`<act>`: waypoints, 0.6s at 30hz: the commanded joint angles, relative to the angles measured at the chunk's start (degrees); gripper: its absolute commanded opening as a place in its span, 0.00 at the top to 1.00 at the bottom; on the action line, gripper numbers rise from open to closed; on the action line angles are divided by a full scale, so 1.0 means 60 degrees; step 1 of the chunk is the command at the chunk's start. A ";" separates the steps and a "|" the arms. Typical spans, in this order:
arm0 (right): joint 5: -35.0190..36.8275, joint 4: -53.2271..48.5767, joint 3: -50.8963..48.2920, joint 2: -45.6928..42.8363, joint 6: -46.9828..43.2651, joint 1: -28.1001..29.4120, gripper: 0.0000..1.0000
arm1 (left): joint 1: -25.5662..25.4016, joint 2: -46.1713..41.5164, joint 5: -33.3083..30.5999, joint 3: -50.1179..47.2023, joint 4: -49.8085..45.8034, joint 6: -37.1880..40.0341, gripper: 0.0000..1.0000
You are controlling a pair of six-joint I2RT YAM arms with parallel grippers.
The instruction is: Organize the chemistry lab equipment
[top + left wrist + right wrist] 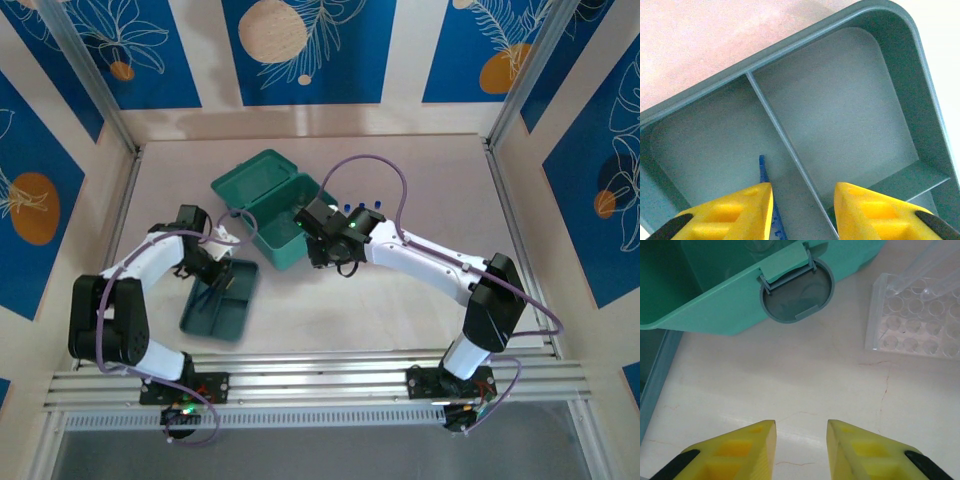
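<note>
Left hand (pixel 802 192) hangs low over the dark-green divided tray (pixel 912 65) and points down into it. Its two yellow fingers (pixel 740 210) are apart and grip nothing. One of the tray's thin walls runs between them. The blue tweezers (pixel 763 177) lie on the tray floor to the left of that wall. One end pokes out from under the left finger, but I cannot tell if the finger touches them. The tray sits near the front left corner of the surface (pixel 420 160). The left arm bends out to the side and curls back over the tray's far end.

Right hand (pixel 801 427) hovers over a bare bit of surface near the middle. Its fingers are apart too, with nothing between them. Right in front of it is the teal hinged plastic case (pixel 710 310). The case is open, with its lid lying toward the far left corner. A round grey latch (pixel 795 290) on the case wall faces the hand. Just right of the case is a clear rack (pixel 910 325) full of little round holes. The thin clear tubes with blue caps (pixel 362 206) rise from it. The tray lies close beside the case on its left. The right arm reaches in on a long slant from the front right corner.
</note>
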 commanded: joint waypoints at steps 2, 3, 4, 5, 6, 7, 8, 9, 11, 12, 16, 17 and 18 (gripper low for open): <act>-0.0009 -0.0003 -0.0091 -0.0036 0.0218 -0.0048 0.67 | -0.0131 0.0194 0.0124 0.0001 0.0059 -0.0027 0.64; -0.0007 -0.0002 -0.0076 -0.0029 0.0223 -0.0046 0.67 | -0.0147 0.0201 0.0093 -0.0017 0.0095 -0.0022 0.64; -0.0015 -0.0010 -0.0080 -0.0022 0.0227 -0.0048 0.67 | -0.0179 0.0216 0.0061 -0.0030 0.0103 -0.0014 0.64; -0.0018 -0.0003 -0.0090 -0.0014 0.0240 -0.0049 0.67 | -0.0182 0.0216 0.0031 -0.0054 0.0125 -0.0020 0.64; 0.0003 -0.0002 -0.0091 -0.0014 0.0245 -0.0045 0.67 | -0.0197 0.0223 0.0000 -0.0071 0.0155 -0.0022 0.64; 0.0005 -0.0017 -0.0091 -0.0014 0.0244 -0.0057 0.67 | -0.0194 0.0238 -0.0017 -0.0089 0.0177 -0.0014 0.64; 0.0008 -0.0020 -0.0094 -0.0014 0.0249 -0.0047 0.67 | -0.0187 0.0270 -0.0031 -0.0090 0.0195 -0.0021 0.64; 0.0004 -0.0018 -0.0096 -0.0014 0.0245 -0.0054 0.67 | -0.0202 0.0312 -0.0032 -0.0091 0.0192 -0.0014 0.64; 0.0024 -0.0022 -0.0106 -0.0014 0.0256 -0.0046 0.67 | -0.0208 0.0419 -0.0060 -0.0093 0.0192 -0.0021 0.65; 0.0020 -0.0019 -0.0119 -0.0015 0.0257 -0.0047 0.67 | -0.0226 0.0457 -0.0075 -0.0104 0.0207 -0.0021 0.65; 0.0041 -0.0048 -0.0116 -0.0029 0.0276 -0.0045 0.67 | -0.0256 0.0536 -0.0198 -0.0153 0.0285 0.0008 0.66; 0.0048 -0.0047 -0.0134 -0.0030 0.0285 -0.0055 0.67 | -0.0257 0.0560 -0.0232 -0.0153 0.0293 0.0008 0.66; 0.0055 -0.0046 -0.0135 -0.0029 0.0285 -0.0052 0.67 | -0.0257 0.0582 -0.0251 -0.0148 0.0296 0.0010 0.66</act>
